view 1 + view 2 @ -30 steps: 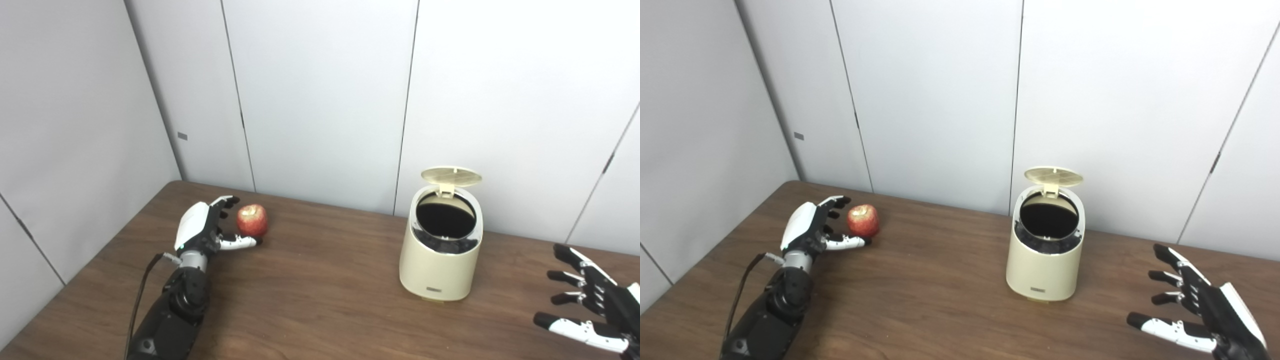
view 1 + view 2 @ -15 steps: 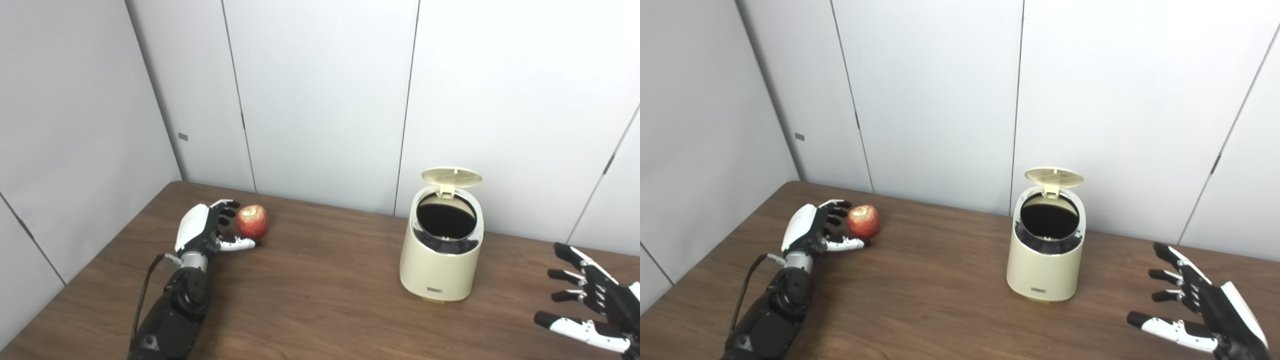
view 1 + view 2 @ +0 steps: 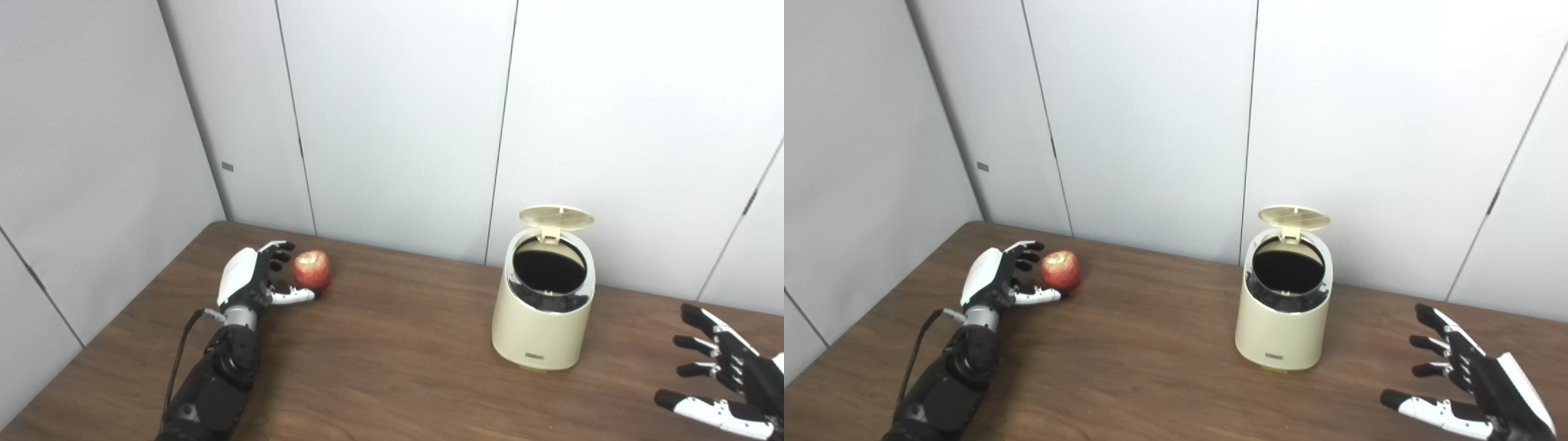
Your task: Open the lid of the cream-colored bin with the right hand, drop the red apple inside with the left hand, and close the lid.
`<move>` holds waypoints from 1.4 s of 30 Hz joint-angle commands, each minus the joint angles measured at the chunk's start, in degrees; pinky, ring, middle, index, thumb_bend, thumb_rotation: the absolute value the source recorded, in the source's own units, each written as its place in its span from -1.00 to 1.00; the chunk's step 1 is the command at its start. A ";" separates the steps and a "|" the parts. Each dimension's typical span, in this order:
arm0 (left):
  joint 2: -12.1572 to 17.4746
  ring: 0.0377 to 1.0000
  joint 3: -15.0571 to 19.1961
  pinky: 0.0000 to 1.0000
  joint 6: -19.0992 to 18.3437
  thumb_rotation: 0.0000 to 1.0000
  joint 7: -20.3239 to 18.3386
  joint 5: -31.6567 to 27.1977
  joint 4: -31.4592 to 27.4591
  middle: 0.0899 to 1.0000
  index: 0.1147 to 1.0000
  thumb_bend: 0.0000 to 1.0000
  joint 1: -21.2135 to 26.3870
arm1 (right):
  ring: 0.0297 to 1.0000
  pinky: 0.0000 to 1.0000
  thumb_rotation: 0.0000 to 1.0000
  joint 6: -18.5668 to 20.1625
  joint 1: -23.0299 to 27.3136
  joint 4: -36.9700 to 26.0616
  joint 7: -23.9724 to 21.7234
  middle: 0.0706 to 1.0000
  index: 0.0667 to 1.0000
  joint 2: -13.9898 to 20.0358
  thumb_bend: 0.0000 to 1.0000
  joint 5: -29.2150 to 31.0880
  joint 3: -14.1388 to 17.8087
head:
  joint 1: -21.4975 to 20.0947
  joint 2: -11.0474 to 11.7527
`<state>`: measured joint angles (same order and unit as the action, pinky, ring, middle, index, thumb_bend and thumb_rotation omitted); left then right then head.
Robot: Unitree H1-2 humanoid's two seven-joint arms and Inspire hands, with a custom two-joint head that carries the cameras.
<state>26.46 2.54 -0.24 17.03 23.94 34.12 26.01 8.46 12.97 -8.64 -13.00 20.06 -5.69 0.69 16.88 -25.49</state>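
- Cream-colored bin (image 3: 542, 318): stands upright on the wooden table (image 3: 392, 367), right of centre; its lid (image 3: 556, 216) is tipped up at the back, leaving the dark round opening (image 3: 547, 271) exposed. The opening step appears done.
- Red apple (image 3: 312, 269): rests on the table at the far left, well apart from the bin.
- Left hand (image 3: 248, 283): lies beside the apple, fingers spread and partly curled around it, thumb stretched along the table in front of the fruit. It is open; whether the fingertips touch the skin cannot be told. No firm grasp is visible.
- Right hand (image 3: 1470, 383): hovers low at the near right, fingers splayed, holding nothing, well apart from the bin.
- Risk, grasp: the apple is round and smooth-looking; fingers closing off-centre could squeeze it out and roll it toward the wall or along the table.
- Risk, transfer: the carry to the bin is long; a shallow hold could let the fruit slip on the way.
- Risk, release: the opening is only moderately wider than the apple; a drop off-centre could strike the rim, bounce out, or knock the raised lid shut.
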 commanded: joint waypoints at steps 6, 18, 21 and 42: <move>-0.16 0.44 -0.19 0.19 1.76 -0.72 0.23 -1.90 1.24 0.47 0.57 0.80 2.37 | 0.68 0.35 -0.49 -0.07 1.43 -3.16 0.17 0.86 0.84 0.75 0.65 0.56 0.64 | -0.40 -0.28; -1.08 0.36 -2.47 0.13 2.06 -0.78 0.32 -1.67 3.76 0.40 0.55 0.76 3.42 | 0.62 0.30 -0.60 2.03 1.99 -5.54 0.18 0.86 0.81 1.36 0.64 -0.47 0.80 | -0.81 -0.79; -1.09 0.33 -3.31 0.10 1.27 -0.80 0.12 -1.09 3.76 0.39 0.51 0.75 3.42 | 0.64 0.32 -0.63 2.03 2.26 -5.75 0.08 0.87 0.82 1.40 0.63 -0.40 0.76 | -0.81 -0.79; -1.17 -0.17 -4.97 -0.26 8.63 -1.00 6.67 -1.06 11.37 -0.10 -0.20 0.05 5.11 | 0.68 0.44 -0.74 7.07 1.36 -10.01 -0.33 0.91 0.88 1.00 0.49 -0.78 0.34 | -1.21 -1.21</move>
<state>25.58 -1.78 7.14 22.90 22.25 44.30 30.13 15.59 13.02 -16.16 -13.38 20.23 -6.54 0.69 15.64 -26.63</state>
